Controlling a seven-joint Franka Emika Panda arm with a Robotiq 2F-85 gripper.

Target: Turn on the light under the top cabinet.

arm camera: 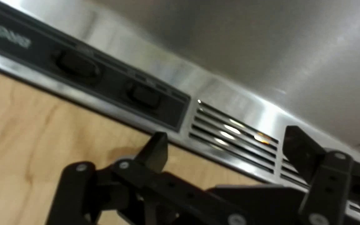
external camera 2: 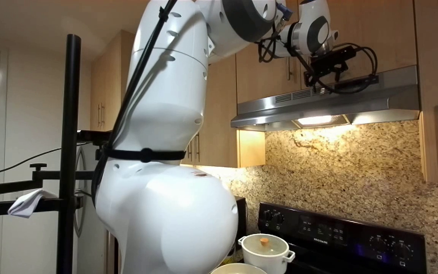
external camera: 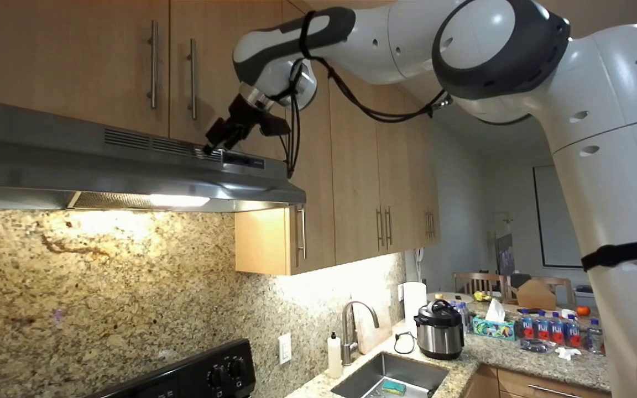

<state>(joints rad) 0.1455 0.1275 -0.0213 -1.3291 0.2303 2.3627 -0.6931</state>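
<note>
Near hood panel [arm camera: 111, 81], label [arm camera: 5, 32] blurred | gripper [arm camera: 226, 132] spread wide | bottles [external camera: 557, 330]: FIJI | stove [external camera 2: 352, 243]: FRIGIDAIRE

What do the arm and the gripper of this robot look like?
The arm is glossy white and rounded, with dark grey trim at the joints, a black strap and looping black cables. The gripper is black, with angular fingers and small silvery screws.

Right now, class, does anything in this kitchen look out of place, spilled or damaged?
A crumpled white tissue-like scrap lies on the granite counter near the Fiji water bottles, as if discarded. No spill or damage is evident.
</note>
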